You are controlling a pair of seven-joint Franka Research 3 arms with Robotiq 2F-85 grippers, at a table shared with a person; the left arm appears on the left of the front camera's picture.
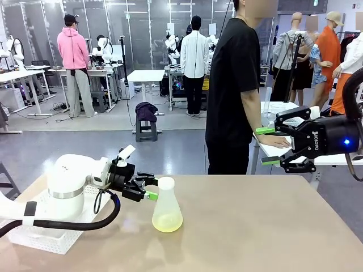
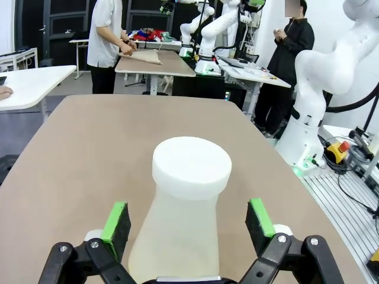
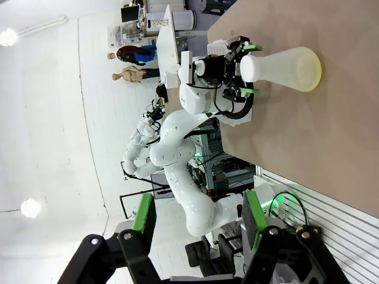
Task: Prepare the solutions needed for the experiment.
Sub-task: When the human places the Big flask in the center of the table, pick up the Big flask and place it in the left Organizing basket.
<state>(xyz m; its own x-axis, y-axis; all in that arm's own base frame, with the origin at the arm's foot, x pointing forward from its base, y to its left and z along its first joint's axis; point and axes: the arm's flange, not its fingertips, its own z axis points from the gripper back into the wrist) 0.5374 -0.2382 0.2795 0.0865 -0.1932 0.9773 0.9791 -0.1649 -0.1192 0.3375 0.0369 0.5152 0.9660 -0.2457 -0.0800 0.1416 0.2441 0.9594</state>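
Observation:
A frosted white conical flask with a white round cap stands upright near the table's middle. A shallow layer of pale yellow-green solution lies in its bottom. My left gripper is open at the flask's neck, coming in from the left. In the left wrist view its green pads stand on either side of the flask, with a gap on both sides. My right gripper hangs open and empty, high at the right. The right wrist view looks past its own pads at the flask far off.
A white perforated basket sits under my left arm at the table's left edge. A person in black stands at the far side with a hand on a white side table, close behind my right gripper.

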